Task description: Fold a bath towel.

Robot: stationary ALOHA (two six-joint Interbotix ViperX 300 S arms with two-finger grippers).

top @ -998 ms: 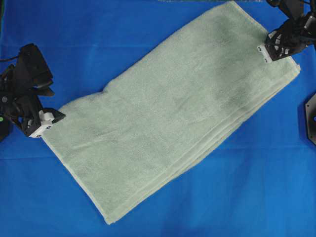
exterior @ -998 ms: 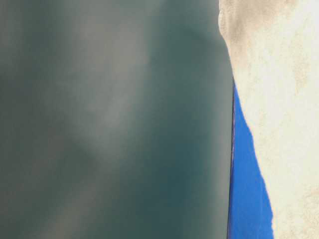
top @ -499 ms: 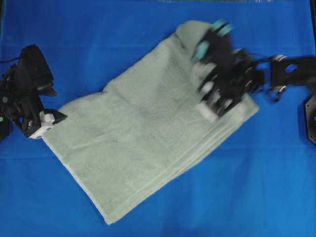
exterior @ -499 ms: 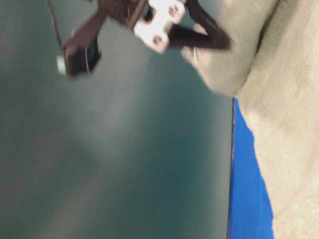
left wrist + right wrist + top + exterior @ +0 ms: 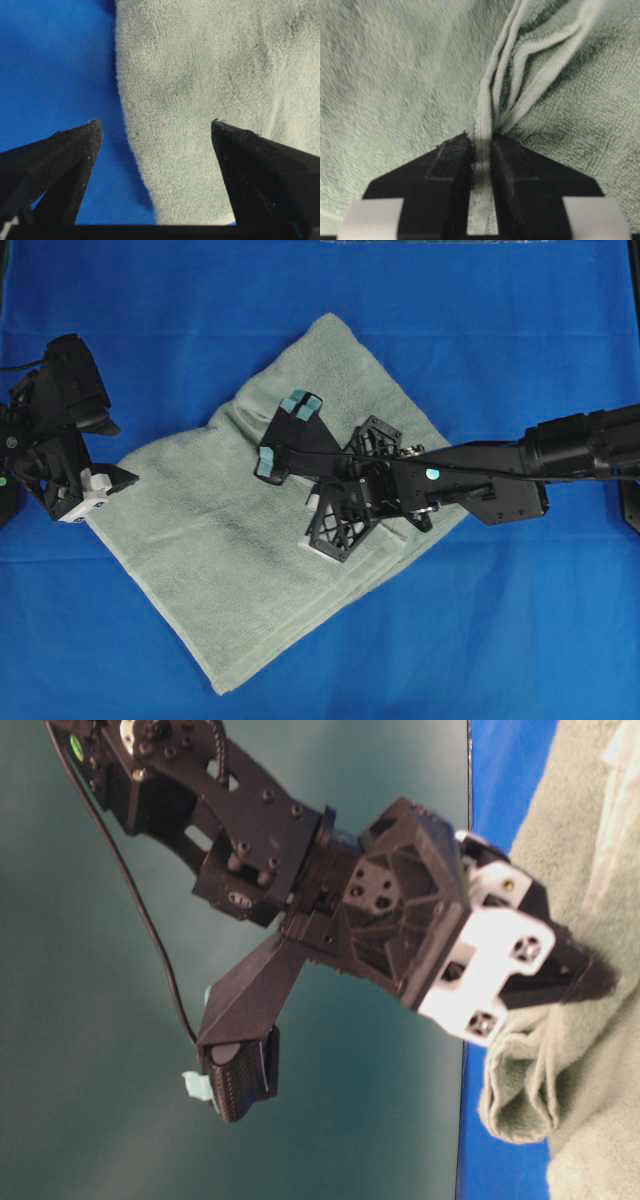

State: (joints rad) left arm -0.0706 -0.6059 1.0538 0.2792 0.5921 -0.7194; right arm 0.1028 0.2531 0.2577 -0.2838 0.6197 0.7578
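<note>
The right gripper (image 5: 481, 150) is clamped tight on a bunched hem of the towel (image 5: 200, 540), folds fanning out just past its fingertips, the arm stretched over the middle of the cloth. Farther off, the left gripper (image 5: 155, 132) stands wide open, holding nothing, straddling the towel's edge on the blue cloth (image 5: 500, 640).

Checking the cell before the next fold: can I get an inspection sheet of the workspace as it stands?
Surface: blue cloth covers the table.
Job's things: bath towel lies diagonally, its right end carried over toward the middle.
Clutter: nothing seen.
Grippers: right gripper pinches bunched towel hems; left gripper open, straddling the towel's left edge.
Cables: black cable runs along the right arm.
Surroundings: dark teal backdrop, blurred.
</note>
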